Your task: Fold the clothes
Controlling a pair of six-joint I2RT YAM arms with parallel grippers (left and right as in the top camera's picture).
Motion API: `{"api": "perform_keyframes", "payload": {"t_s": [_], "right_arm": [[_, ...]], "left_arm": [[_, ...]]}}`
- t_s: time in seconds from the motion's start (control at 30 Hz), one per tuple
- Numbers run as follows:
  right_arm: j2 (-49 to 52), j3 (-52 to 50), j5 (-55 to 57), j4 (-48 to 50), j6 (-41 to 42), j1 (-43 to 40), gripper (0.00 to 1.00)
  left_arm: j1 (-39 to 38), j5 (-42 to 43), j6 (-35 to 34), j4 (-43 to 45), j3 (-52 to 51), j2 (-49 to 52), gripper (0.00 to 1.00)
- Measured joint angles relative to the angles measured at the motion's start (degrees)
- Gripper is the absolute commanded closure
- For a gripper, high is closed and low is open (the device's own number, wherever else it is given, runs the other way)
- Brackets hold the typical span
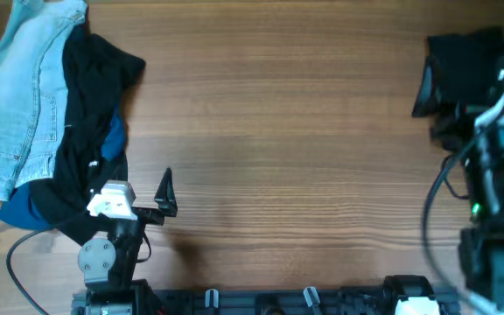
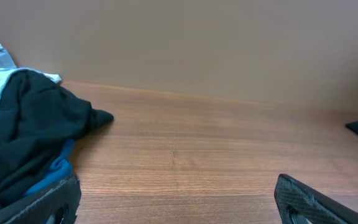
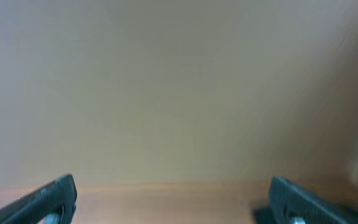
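Observation:
A heap of clothes lies at the table's left: light blue jeans (image 1: pixel 20 96), a crumpled black garment (image 1: pixel 90 122) and a blue garment (image 1: pixel 114 140) under it. A folded black garment (image 1: pixel 462 61) lies at the far right. My left gripper (image 1: pixel 129 191) is open and empty, low at the heap's right edge. In the left wrist view its jaws (image 2: pixel 179 211) frame bare wood, and its left finger shows in front of the blue garment (image 2: pixel 51 171) below the black one (image 2: pixel 30 124). My right gripper (image 1: pixel 497 87) hovers over the folded black garment. Its jaws (image 3: pixel 173 205) are open and empty in a blurred view.
The wooden table (image 1: pixel 287 131) stretches between the heap and the folded garment. A beige wall (image 2: pixel 197 43) stands behind the far edge. Arm bases and cables (image 1: pixel 24 249) sit along the near edge. The right arm's body (image 1: pixel 497 219) fills the right side.

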Motion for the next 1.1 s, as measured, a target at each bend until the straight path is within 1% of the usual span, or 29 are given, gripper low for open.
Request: {"api": "perform_keyframes", "payload": {"t_s": [0.1,0.3,0.47,0.63,0.8,1.1], "right_arm": [[-7.1,-11.9,-3.6,7.3,-4.3,0.0,0.00],[-19.0,-33.8,-6.5,20.7,-6.1,0.0,0.00],[-28.9,-45.7,-7.2,24.3,-6.0,0.0,0.00],[-37.0,-53.1,-7.2,24.9,-6.0,0.1,0.00],[-41.7,-58.3,-7.2,25.2,-6.0,0.0,0.00],[-42.9,-59.1,-7.2,22.9,-6.0,0.1,0.00]], "left_arm": [[0.0,0.0,0.0,0.0,0.0,0.0,0.00],[0.0,0.0,0.0,0.0,0.0,0.0,0.00],[0.0,0.0,0.0,0.0,0.0,0.0,0.00],[0.0,0.0,0.0,0.0,0.0,0.0,0.00],[0.0,0.0,0.0,0.0,0.0,0.0,0.00],[0.0,0.0,0.0,0.0,0.0,0.0,0.00]]}}
